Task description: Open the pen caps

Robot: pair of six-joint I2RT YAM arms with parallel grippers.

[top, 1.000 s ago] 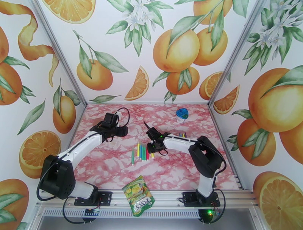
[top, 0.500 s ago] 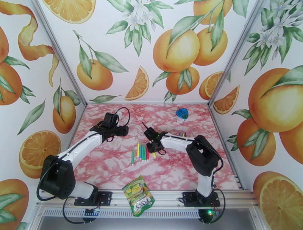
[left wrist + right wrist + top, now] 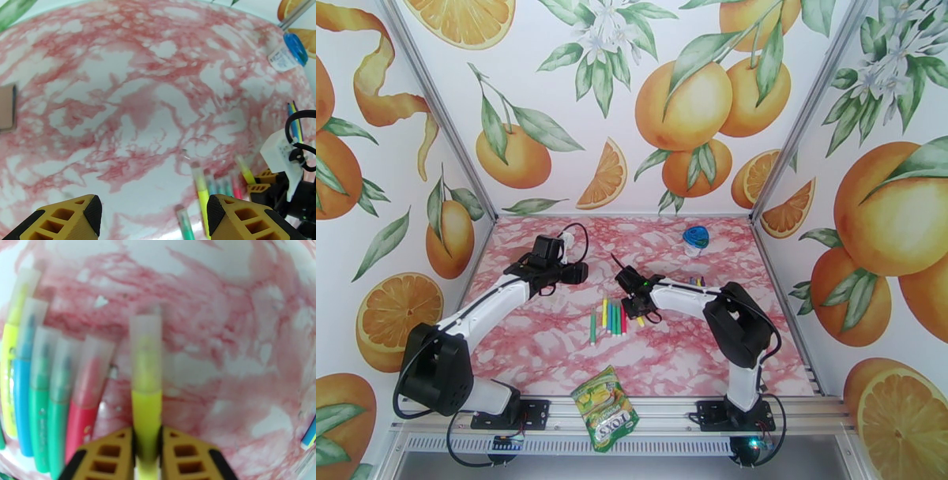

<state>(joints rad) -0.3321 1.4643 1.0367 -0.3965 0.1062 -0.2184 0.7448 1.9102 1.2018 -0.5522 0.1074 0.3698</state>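
Desk (image 3: 545,355) of pink marble pattern carries a row of pens (image 3: 611,318) side by side at its middle, all the pen caps (image 3: 65,358) on and at the same end.

By the look of it, the step in hand is securing one pen so that its cap can be pulled. The left gripper (image 3: 152,217) hangs wide and empty over the desk, near the row on the side toward the left edge. The right gripper (image 3: 147,455) pinches the barrel of the yellow pen (image 3: 146,409), a finger pressed to each side.

To do this well, the hold should be firm and square on the barrel. It should raise the pen clear of the red pen (image 3: 81,413) just beside it and offer the capped end to the left arm. The left gripper should then take the cap alone and pull straight along the pen. A sideways tug could twist the barrel out of the pinch.

The frosted cap (image 3: 145,342) of the yellow pen lies straight ahead of the right gripper, apart from it, with bare barrel between them.
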